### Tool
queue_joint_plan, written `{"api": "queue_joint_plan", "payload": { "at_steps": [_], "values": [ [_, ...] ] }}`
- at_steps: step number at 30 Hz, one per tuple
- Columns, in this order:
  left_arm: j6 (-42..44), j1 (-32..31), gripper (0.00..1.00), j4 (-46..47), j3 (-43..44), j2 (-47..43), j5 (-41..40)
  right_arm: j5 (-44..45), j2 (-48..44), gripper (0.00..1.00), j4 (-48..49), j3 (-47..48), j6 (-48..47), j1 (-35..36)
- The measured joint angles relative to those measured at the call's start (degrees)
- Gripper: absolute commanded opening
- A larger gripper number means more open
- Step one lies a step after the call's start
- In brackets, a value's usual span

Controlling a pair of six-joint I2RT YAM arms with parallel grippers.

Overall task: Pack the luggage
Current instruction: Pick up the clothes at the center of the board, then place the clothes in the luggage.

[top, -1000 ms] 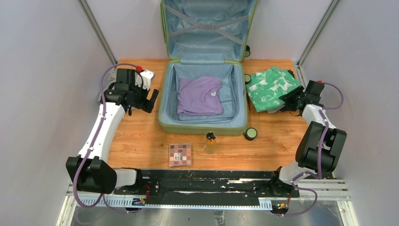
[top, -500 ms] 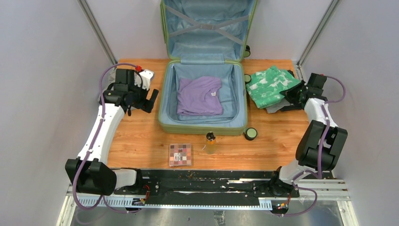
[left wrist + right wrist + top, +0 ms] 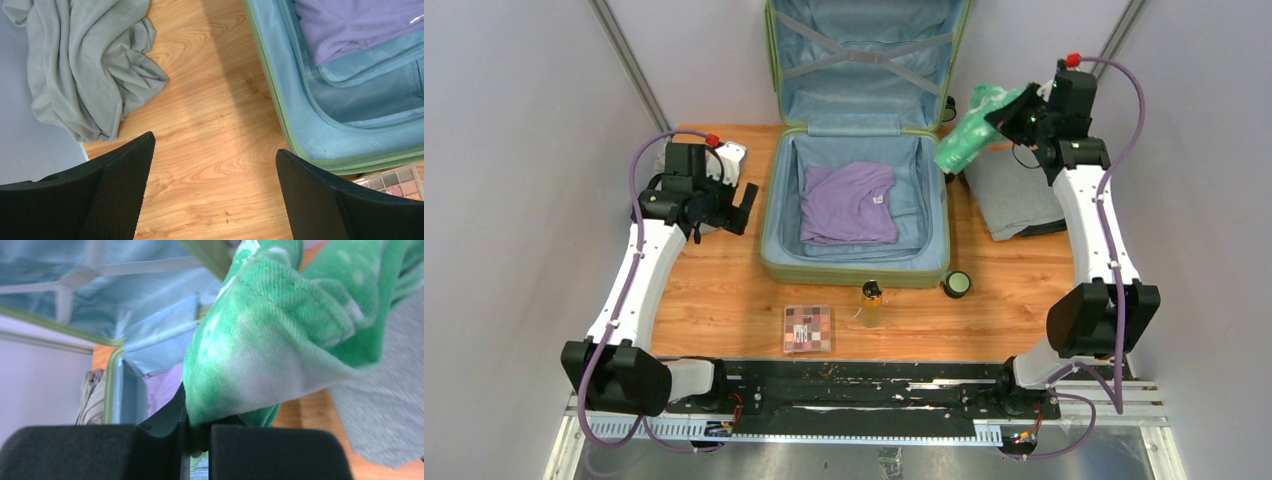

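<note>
1. My right gripper (image 3: 1014,112) was clenched on a fold of the green cloth (image 3: 969,135), held up in the air near the far right corner of the luggage (image 3: 769,240). In the right wrist view the fingers pinched only a thin edge, and the rest bulged out above them.
2. My left gripper (image 3: 215,165) hung released and held nothing, over bare table (image 3: 724,290) between the loose grey cloth (image 3: 85,65) and the luggage's left wall.
3. The luggage lay open mid-table with its lid (image 3: 864,50) standing up at the back. A purple shirt (image 3: 849,203) lay flat in the base.
4. Risk: the pinch was shallow. I judged that a quick swing could pull the fold out and drop the green cloth on the table or across the rim.
5. Risk: the cloth drooped bunched toward the rim. If I carried it low, its tail could snag on the right wall or drape over it, and so block the closing.
6. Risk: the upright lid stood just beside my wrist, and a wide arc could knock it.
7. Risk: a drop from height would let the bundle fall open, so it could land crumpled on the purple shirt.
8. The folded grey cloth (image 3: 1024,190) lay right below and could shift if the tail brushed it.
</note>
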Motion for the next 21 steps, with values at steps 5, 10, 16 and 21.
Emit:
{"api": "queue_joint_plan", "payload": {
  "at_steps": [5,10,16,21],
  "values": [
    [-0.87,0.61,0.96,-0.35,0.61,-0.02,-0.48,1.55,-0.07,0.00,-3.19,10.23,-2.40,8.61],
    [-1.11,0.66,0.96,-0.55,0.83,-0.85,-1.25,0.66,3.65,0.00,-7.32,24.02,-4.15,18.71],
    [-1.14,0.94,0.96,-0.85,1.05,-2.36,-2.16,-8.83,15.50,0.00,-9.92,39.01,-5.55,25.88],
    [-1.01,0.98,0.96,-1.01,1.05,-2.84,-2.84,-22.47,27.61,0.00,-11.17,46.71,-5.49,27.12]
  ]
}}
